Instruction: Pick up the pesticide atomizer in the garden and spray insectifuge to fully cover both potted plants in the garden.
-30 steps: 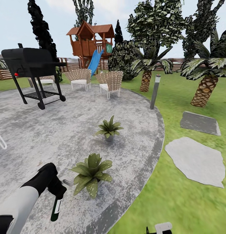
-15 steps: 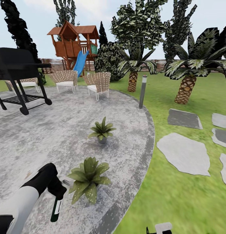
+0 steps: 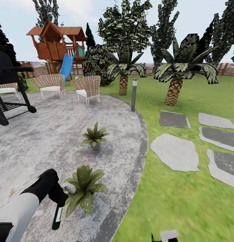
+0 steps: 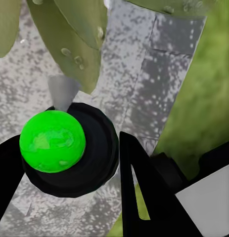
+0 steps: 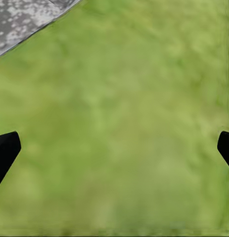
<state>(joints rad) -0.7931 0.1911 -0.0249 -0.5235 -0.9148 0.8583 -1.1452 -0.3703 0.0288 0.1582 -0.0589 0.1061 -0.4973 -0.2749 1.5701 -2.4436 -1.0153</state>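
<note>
My left gripper (image 3: 59, 197) is shut on the pesticide atomizer (image 3: 57, 214), whose dark green bottle hangs down with its white label showing. In the left wrist view the black fingers (image 4: 144, 197) clamp the black trigger head (image 4: 94, 158), which has a bright green cap, and the grey nozzle (image 4: 62, 91) points at speckled leaves (image 4: 79, 44). The near potted plant (image 3: 84, 188) sits right beside the nozzle (image 3: 68, 187) on the paved patio (image 3: 46, 141). The second potted plant (image 3: 94, 136) stands farther back on the patio. My right gripper (image 5: 114, 150) hangs open over grass.
A black grill (image 3: 9, 87) stands at the left, and two wicker chairs (image 3: 86, 88) sit at the patio's far side. A grey lamp post (image 3: 133, 94) marks the patio edge. Palms (image 3: 174, 87), stepping stones (image 3: 175, 151) and lawn (image 3: 184, 208) lie to the right, with the fence (image 3: 228, 69) behind.
The whole view has swung right, so the camera has turned. The near plant now sits closer to the atomizer's nozzle. The left arm keeps its place in the picture.
</note>
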